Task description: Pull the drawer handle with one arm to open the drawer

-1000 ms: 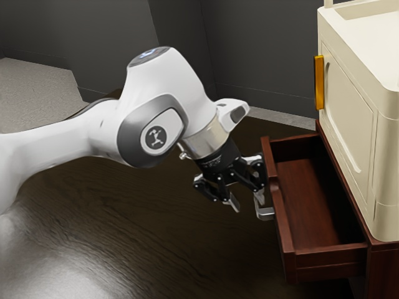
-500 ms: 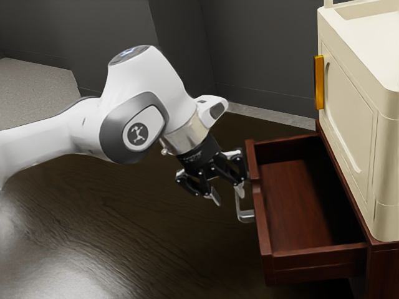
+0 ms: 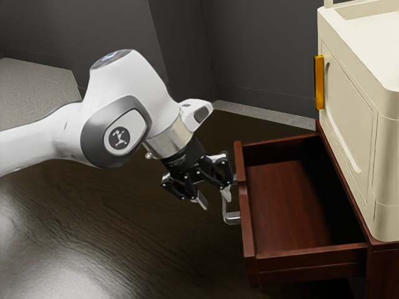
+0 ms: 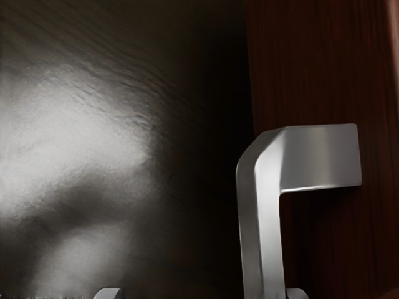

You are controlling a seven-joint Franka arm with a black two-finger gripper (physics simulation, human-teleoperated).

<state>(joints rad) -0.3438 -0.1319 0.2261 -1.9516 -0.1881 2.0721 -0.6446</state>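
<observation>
The white arm (image 3: 118, 103) enters from the exterior view's left, with its black gripper (image 3: 214, 198) angled down at the front of the open drawer (image 3: 245, 218). The jaws stand apart, with a clear gap between their tips. One jaw is inside the silver handle (image 3: 232, 218), between its bar and the drawer front; the other is outside the bar, well away from it. The handle is therefore not clamped. The inner tip appears to bear against the bar, though its contact is partly hidden by the handle in the wrist view. The handle is fixed to the outer face of the drawer, its bar standing off from the wood and bending back to the face at a squared end. The drawer projects from the dark red cabinet (image 3: 384, 268), exposing its reddish-brown interior, side walls and bottom. A cream unit (image 3: 352, 118) with rounded edges rests on top of the cabinet, and an orange grip (image 3: 319, 82) is mounted upright near the edge of its door. A dark, wood-grained surface (image 3: 106, 230) lies below the arm and gripper, with a pale glare on it.
</observation>
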